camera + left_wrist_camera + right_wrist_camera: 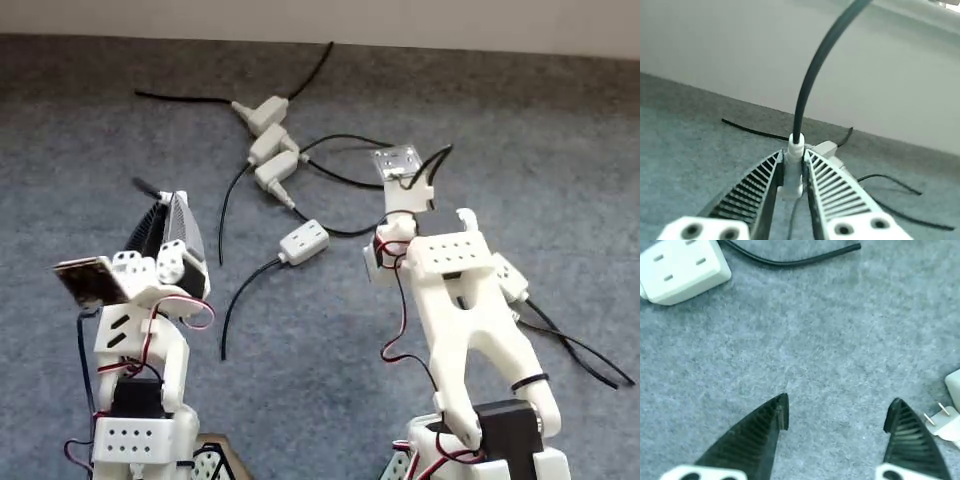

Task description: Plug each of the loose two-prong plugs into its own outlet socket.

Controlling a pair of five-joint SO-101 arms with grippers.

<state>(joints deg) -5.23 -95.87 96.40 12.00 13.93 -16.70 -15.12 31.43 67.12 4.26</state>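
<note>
Left gripper (793, 159) was clamped on white plug (791, 182), raised off carpet (840, 330). Plug's long axis ran along fingers, black cord (810, 85) leaving past fingertips, prongs hidden. Right gripper (840, 407) was spread wide, empty, low over carpet. Free socket (680, 265) lay ahead of right gripper, between arms, slotted face up. Second loose plug (947, 420) lay just beside one right finger, prongs toward that finger. Right arm judged nearer to both socket and loose plug.

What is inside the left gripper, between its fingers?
A white plug with a black cable rising from it, clamped in the left gripper. The fingers cover its prongs.
</note>
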